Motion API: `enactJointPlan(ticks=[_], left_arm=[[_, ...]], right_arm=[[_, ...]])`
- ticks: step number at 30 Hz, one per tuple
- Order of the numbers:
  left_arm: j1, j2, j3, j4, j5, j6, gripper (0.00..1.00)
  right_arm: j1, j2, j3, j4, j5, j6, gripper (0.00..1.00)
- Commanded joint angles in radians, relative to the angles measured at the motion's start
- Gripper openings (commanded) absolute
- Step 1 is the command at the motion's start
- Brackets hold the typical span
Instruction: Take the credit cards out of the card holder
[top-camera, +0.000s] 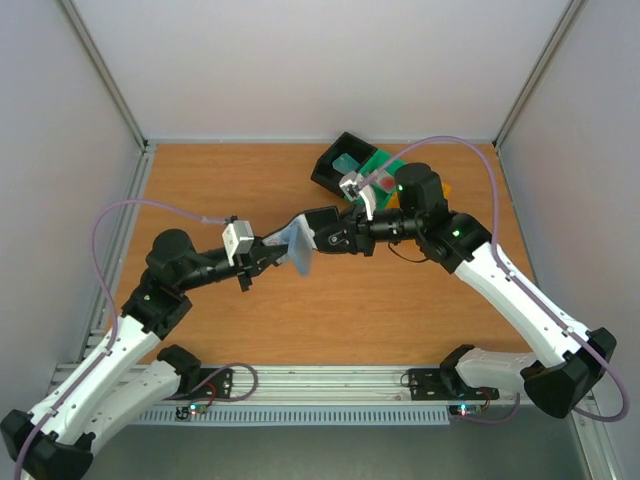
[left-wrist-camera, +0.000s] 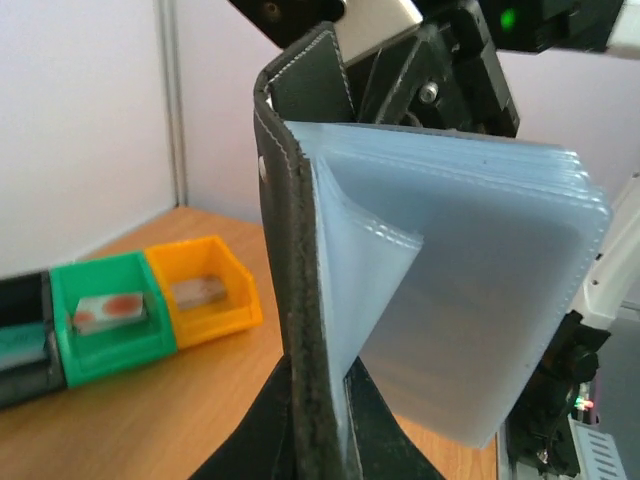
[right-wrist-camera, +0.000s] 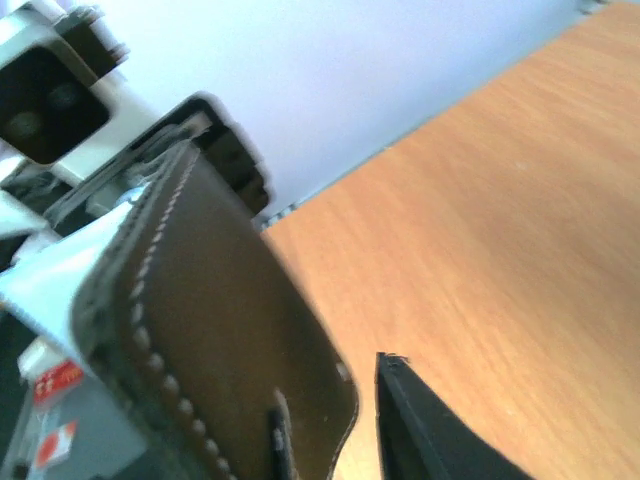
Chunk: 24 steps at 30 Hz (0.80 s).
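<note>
The card holder is held up over the middle of the table, between the two arms. In the left wrist view its black stitched cover stands upright with the pale blue-grey pockets fanned out to the right. My left gripper is shut on its lower edge. My right gripper is open: its one visible finger stands a small gap away from the cover. A credit card with red marks lies in the green tray, and a pale one in the orange tray.
The black tray, green tray and orange tray stand in a row at the back right, behind the right arm. A teal card lies in the black tray. Grey walls close the table's sides and back.
</note>
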Motion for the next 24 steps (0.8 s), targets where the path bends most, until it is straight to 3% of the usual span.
enactJointPlan(ticks=[1,3,5,9,10,14,20,24], left_arm=[[-0.008,-0.016,0.007,-0.144,-0.171,-0.109,0.0],[-0.008,-0.016,0.012,-0.225,-0.271,-0.138,0.0],[-0.008,-0.018,0.014,-0.245,-0.267,-0.139,0.0],[-0.008,-0.008,0.007,-0.22,-0.253,-0.157,0.0],[-0.008,-0.005,0.004,-0.211,-0.255,-0.159,0.0],[-0.008,0.002,-0.002,-0.188,-0.253,-0.158,0.0],[-0.008,-0.001,-0.005,-0.187,-0.248,-0.149,0.0],[-0.008,-0.004,-0.004,-0.192,-0.248,-0.139,0.0]], right_arm=[[0.001,0.042,0.031,-0.079,0.24,-0.03,0.41],[0.029,0.035,0.011,-0.059,0.244,-0.051,0.51],[0.088,0.014,-0.021,-0.017,0.276,-0.088,0.6],[0.23,-0.004,-0.07,0.073,0.4,-0.155,0.96],[0.262,0.004,-0.074,0.095,0.464,-0.158,0.98],[0.308,0.072,-0.065,0.133,0.713,-0.079,0.99],[0.316,0.123,-0.062,0.209,0.741,-0.009,0.98],[0.316,0.125,-0.046,0.168,0.828,-0.011,0.83]])
